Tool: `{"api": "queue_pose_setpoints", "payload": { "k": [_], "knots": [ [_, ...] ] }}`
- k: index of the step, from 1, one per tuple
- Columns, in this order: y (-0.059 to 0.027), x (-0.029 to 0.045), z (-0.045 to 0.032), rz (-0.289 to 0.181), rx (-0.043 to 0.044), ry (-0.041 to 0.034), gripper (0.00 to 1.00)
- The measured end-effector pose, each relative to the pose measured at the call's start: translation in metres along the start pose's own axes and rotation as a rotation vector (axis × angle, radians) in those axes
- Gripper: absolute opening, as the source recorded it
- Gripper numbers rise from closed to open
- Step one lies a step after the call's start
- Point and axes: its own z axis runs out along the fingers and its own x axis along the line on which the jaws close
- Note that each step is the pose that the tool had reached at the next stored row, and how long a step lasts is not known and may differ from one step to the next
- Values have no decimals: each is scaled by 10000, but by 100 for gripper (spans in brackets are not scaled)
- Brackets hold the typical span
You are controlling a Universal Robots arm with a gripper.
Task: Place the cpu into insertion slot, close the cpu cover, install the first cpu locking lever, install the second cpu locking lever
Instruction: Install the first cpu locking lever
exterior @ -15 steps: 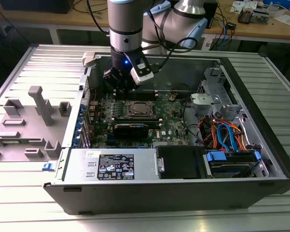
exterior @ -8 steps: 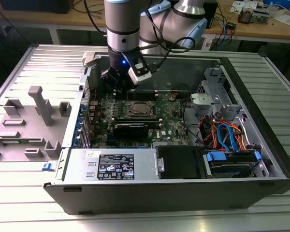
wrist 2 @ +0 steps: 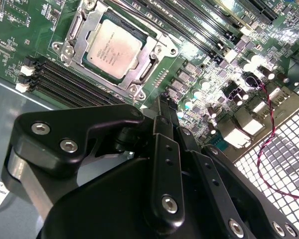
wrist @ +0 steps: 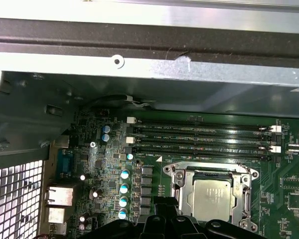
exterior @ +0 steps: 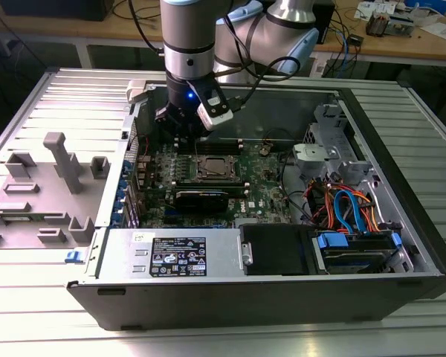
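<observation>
The cpu (wrist 2: 112,47) lies flat in the insertion slot (wrist 2: 162,50) on the green motherboard, its dull silver top facing up. The cpu cover (wrist 2: 84,31) lies down around it as a metal frame. In the first wrist view the cpu (wrist: 214,195) and the cpu cover (wrist: 182,188) sit just past the black gripper (wrist: 164,205). My gripper (wrist 2: 162,99) is shut with nothing in it and hovers over the board beside the slot, not touching it. In the exterior view the gripper (exterior: 180,131) hangs just to the exterior view's left of the cpu (exterior: 213,168) and behind it.
Long black memory slots (wrist 2: 65,79) run beside the socket. A perforated rear panel (wrist 2: 276,164) and the case wall (wrist: 149,74) stand close by. A power supply (exterior: 178,256), bundled drive cables (exterior: 349,208) and a grey fixture (exterior: 56,171) outside the case are also in view.
</observation>
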Motion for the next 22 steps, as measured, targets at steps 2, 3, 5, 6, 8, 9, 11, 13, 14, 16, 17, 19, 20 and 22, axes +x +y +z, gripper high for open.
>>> {"api": "queue_pose_setpoints", "payload": {
  "k": [2, 3, 5, 6, 8, 9, 11, 13, 14, 16, 17, 19, 20, 22],
  "knots": [
    [0, 0, 0, -3, 0, 0, 11],
    [0, 0, 0, -5, -1, -1, 11],
    [1, 5, 1, -1, -1, -1, 11],
    [1, 9, 0, -1, 0, 0, 11],
    [2, 25, 0, -1, 0, -1, 11],
    [2, 32, 2, -6, 0, -1, 11],
    [2, 40, 2, -18, 1, 1, 11],
    [5, 44, 2, -24, 1, 1, 11],
    [8, 46, 2, -26, 1, 1, 11],
    [16, 55, 3, -48, 0, 1, 11],
    [19, 55, 3, -57, 0, 2, 11],
    [33, 55, 3, -71, 1, 3, 11],
    [42, 55, 4, -76, 0, 3, 11],
    [60, 53, 5, -88, 0, 3, 11]
  ]
}}
